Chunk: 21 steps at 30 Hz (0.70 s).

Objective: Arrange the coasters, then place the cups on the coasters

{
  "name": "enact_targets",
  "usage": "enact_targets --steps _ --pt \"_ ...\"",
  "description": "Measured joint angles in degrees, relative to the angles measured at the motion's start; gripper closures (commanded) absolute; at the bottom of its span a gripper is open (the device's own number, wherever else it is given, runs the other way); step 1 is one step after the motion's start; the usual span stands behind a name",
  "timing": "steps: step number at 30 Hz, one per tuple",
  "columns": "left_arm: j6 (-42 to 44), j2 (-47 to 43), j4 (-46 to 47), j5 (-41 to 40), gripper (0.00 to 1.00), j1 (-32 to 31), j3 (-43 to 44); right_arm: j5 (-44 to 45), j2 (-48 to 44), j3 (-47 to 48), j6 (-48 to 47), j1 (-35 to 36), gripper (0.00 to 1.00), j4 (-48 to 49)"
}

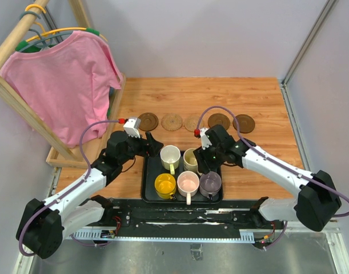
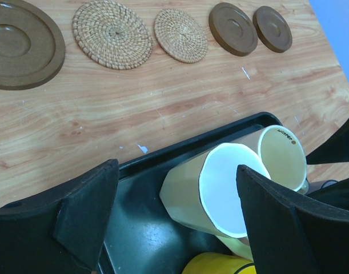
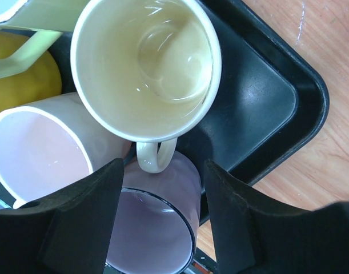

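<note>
Five coasters lie in a row beyond the tray: a dark one (image 1: 148, 121), two woven tan ones (image 1: 172, 121) (image 1: 192, 122), then two dark ones (image 1: 219, 120) (image 1: 244, 123). The black tray (image 1: 148, 185) holds the white cup (image 1: 170, 155), cream cup (image 1: 191, 158), yellow cup (image 1: 165, 184), pink cup (image 1: 188, 182) and purple cup (image 1: 210, 182). My left gripper (image 2: 174, 211) is open, its jaws wide beside the white cup (image 2: 220, 194) and not touching it. My right gripper (image 3: 163, 194) is over the cream cup's handle, its fingers open on either side of it.
A wooden rack (image 1: 14, 94) with a pink shirt (image 1: 63, 80) on a hanger stands at the left, close to my left arm. Grey walls close in the wooden table (image 1: 260, 97) at the back and right. The cream cup's handle (image 3: 156, 157) points at the purple cup.
</note>
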Motion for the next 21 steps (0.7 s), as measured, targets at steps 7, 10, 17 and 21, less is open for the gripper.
enact_targets --steps 7,10,17,21 --pt "0.0 0.0 0.0 0.0 0.13 0.0 0.0 0.1 3.1 -1.3 1.1 0.0 0.45 2.9" --pt "0.1 0.0 0.0 -0.1 0.13 0.0 0.0 0.2 4.4 -1.5 1.5 0.0 0.46 4.3" --pt "0.3 0.5 0.0 -0.1 0.13 0.0 0.0 0.3 7.0 -1.5 1.8 0.0 0.57 6.0" --pt "0.3 0.6 0.1 -0.1 0.13 0.0 0.0 0.5 7.6 -1.5 2.0 0.1 0.69 6.6"
